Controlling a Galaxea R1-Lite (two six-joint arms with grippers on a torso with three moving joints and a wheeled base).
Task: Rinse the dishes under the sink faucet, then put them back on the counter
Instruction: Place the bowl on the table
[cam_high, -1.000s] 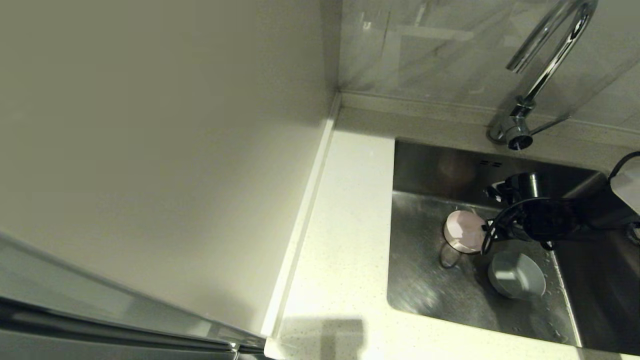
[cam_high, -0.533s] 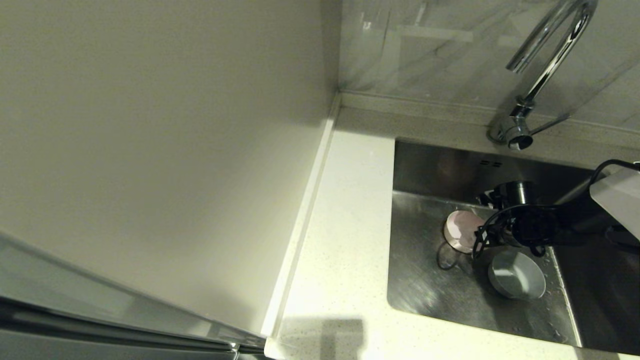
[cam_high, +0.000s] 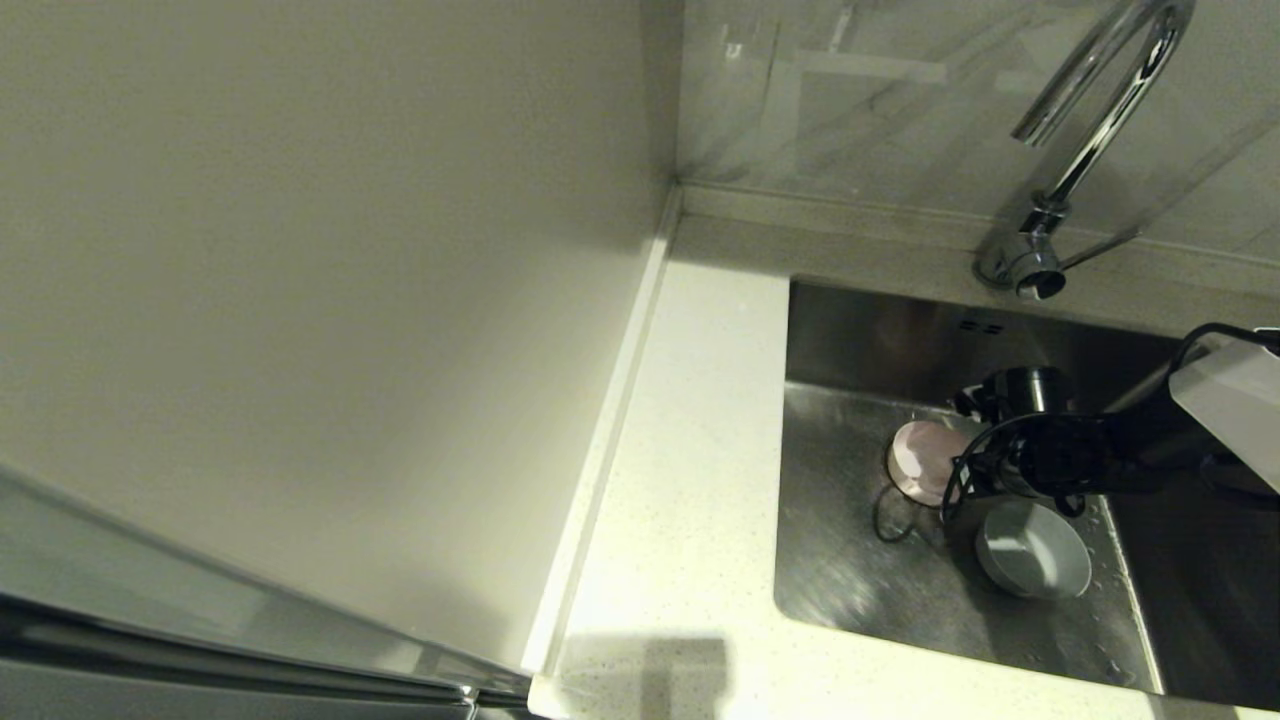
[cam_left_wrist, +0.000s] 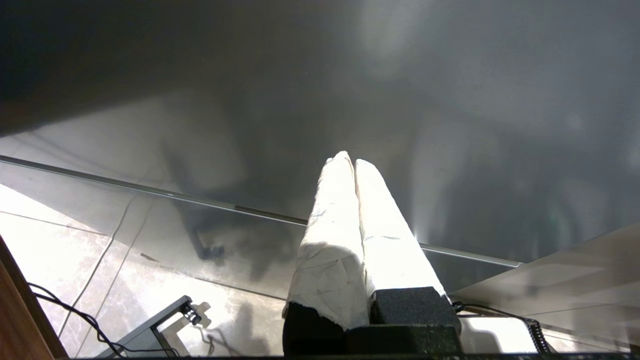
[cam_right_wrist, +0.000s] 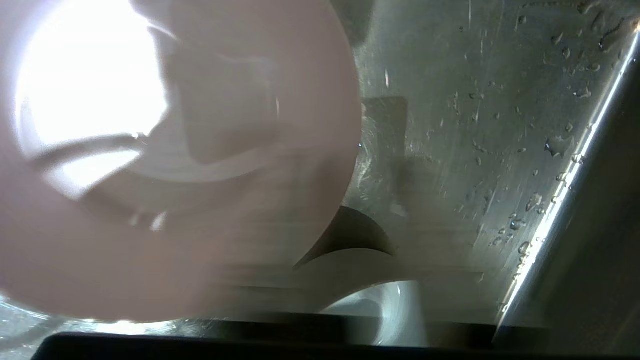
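Two dishes lie in the sink (cam_high: 850, 570): a pale pink bowl (cam_high: 925, 455) toward the back and a pale blue bowl (cam_high: 1035, 548) nearer the front. My right gripper (cam_high: 975, 462) hangs low in the sink at the pink bowl's right rim, its black wrist covering that edge. In the right wrist view the pink bowl (cam_right_wrist: 175, 150) fills most of the picture, very close, and the blue bowl (cam_right_wrist: 395, 305) shows beside it. The faucet (cam_high: 1100, 110) arches over the sink's back right; no water runs from it. My left gripper (cam_left_wrist: 350, 159) is shut and holds nothing, parked away from the sink.
The white counter (cam_high: 690, 480) runs along the sink's left side, bounded by a cream wall panel (cam_high: 300, 300). The faucet's thin lever (cam_high: 1100, 248) points right at its base. Water drops dot the sink floor (cam_right_wrist: 500, 125). Two overflow slots (cam_high: 980, 327) mark the back wall.
My right arm has come lower and slightly left, settling closer over the pink bowl's right rim. Both bowls lie where they were.
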